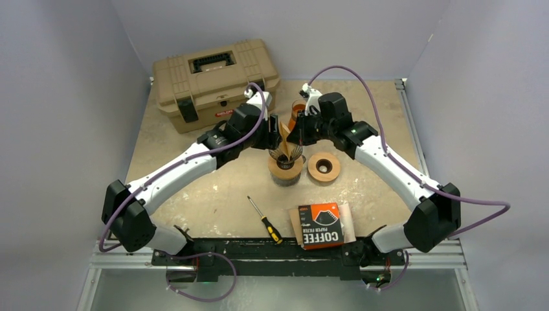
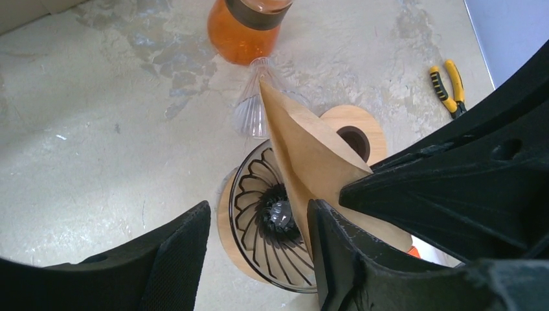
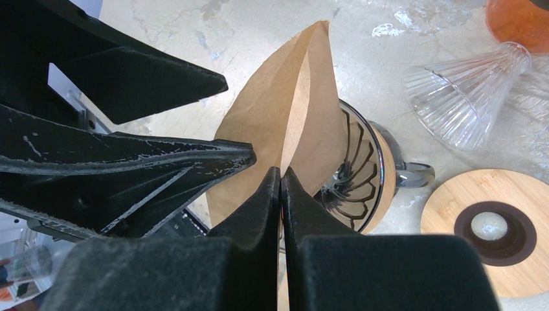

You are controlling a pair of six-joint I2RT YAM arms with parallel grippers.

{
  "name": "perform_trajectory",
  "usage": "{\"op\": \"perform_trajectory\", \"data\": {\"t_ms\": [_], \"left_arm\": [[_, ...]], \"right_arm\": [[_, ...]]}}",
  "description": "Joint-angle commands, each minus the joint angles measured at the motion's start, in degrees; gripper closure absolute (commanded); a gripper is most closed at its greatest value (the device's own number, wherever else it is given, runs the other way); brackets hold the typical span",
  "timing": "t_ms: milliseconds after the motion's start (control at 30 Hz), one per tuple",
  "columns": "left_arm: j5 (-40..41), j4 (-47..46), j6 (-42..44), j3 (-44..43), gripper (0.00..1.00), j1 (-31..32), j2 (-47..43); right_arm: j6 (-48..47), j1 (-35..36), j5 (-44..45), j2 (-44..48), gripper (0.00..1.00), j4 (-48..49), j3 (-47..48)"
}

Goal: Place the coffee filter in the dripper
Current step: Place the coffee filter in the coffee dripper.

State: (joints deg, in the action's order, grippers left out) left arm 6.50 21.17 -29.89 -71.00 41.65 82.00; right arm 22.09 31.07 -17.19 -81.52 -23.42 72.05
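Brown paper cone coffee filter (image 3: 285, 116) stands upright over the dark-ribbed glass dripper (image 2: 272, 220), and the right gripper (image 3: 280, 172) has it, jaws pinched tight on the paper's near edge. The filter's point sticks up; its lower part drops across the dripper's rim, but black fingers hide the bottom, so whether it touches the bowl cannot be told. It is not seated flat against the ribs.

The left gripper (image 2: 259, 207) comes in from the other side, spread wide, with one finger (image 2: 343, 259) right against the filter's flank and the other clear of it. The two grippers nearly meet above the dripper, which sits in a round wooden collar with a grey mug handle (image 3: 414, 173) poking out beneath.

Beside it on the mottled beige table (image 1: 194, 194) lie a second wooden ring with a dark centre (image 3: 492, 227), a clear ribbed cone tipped on its side (image 3: 466, 97) and a glass carafe of orange liquid (image 2: 246, 29). Nearer the bases lie a yellow-handled screwdriver (image 1: 265, 219) and an orange-and-black coffee filter packet (image 1: 320, 225). A tan toolbox (image 1: 213, 81) sits at the back left.
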Motion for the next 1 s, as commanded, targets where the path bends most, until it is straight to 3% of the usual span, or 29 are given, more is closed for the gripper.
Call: {"op": "perform_trajectory", "data": {"t_ms": [0,100,167,267,433,667,967], "left_arm": [[-0.93,-3.88,-1.05,-0.46,0.44,0.81,0.84],[-1.50,-5.06,-1.29,-1.23,0.46,1.86,2.08],[-1.49,-4.99,-1.19,-1.81,0.53,2.11,2.73],[-1.43,-4.47,-0.81,-2.34,0.74,2.12,3.08],[-0.48,-2.50,0.36,-3.58,1.00,2.19,2.57],[1.42,0.53,2.19,-5.33,1.00,2.18,2.37],[-1.48,-0.05,2.70,-6.57,1.00,2.73,4.12]], "right_arm": [[0.95,-0.26,0.58,-0.10,0.94,3.35,-0.35],[1.18,-0.27,-0.03,-0.22,0.93,3.80,-0.19],[1.26,-0.24,0.25,-0.24,0.92,3.71,-0.01],[1.38,-0.28,1.64,0.25,0.91,3.44,0.01],[0.85,-0.28,6.17,1.58,0.88,1.82,-0.24],[-0.99,-0.30,13.79,1.88,0.79,-1.04,-1.02],[-0.82,-0.29,6.83,0.01,0.62,1.22,1.27]]}}
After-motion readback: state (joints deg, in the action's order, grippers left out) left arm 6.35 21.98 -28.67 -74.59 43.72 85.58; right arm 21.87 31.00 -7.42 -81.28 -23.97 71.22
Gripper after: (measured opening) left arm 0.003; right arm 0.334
